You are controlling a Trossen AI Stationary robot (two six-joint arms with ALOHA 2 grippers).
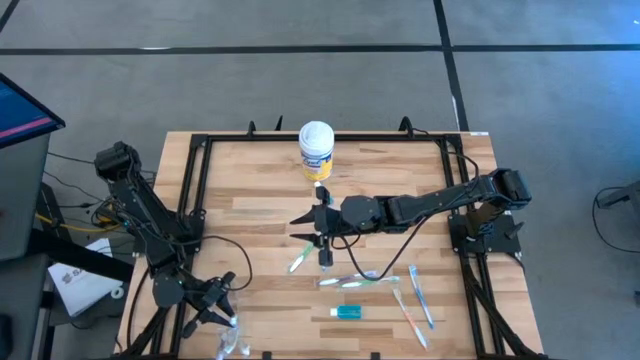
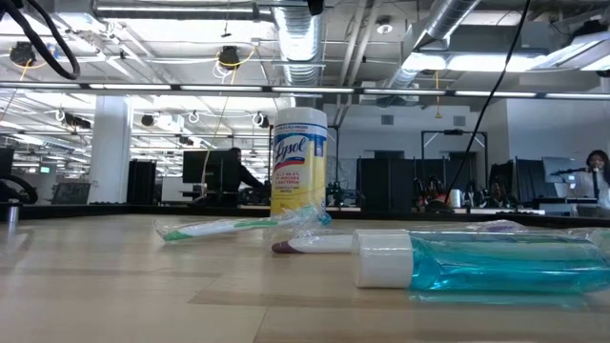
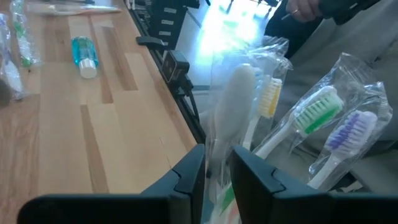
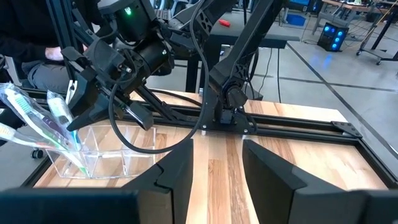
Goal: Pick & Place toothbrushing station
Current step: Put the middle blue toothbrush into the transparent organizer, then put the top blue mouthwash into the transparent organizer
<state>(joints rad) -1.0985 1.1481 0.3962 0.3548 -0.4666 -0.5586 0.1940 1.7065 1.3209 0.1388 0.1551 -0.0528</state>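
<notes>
Low view: wipes canister [image 2: 299,160] reads "Lysol".

- A tub of wipes [image 1: 316,150] with a white lid and a yellow label stands upright near the top middle of the wooden desk [image 1: 260,215].
- A black metal frame [image 1: 200,175] runs along the desk's edges.
- A grey floor [image 1: 250,90] fills the top of the high view.
- A person [image 2: 598,171] sits far off at the right edge of the low view.

Two black arms [image 1: 420,207], jointed, glossy housings. Black cables looped along links. Green LED [image 4: 129,10] on left wrist. Angular black fingers [image 4: 177,171].
</notes>
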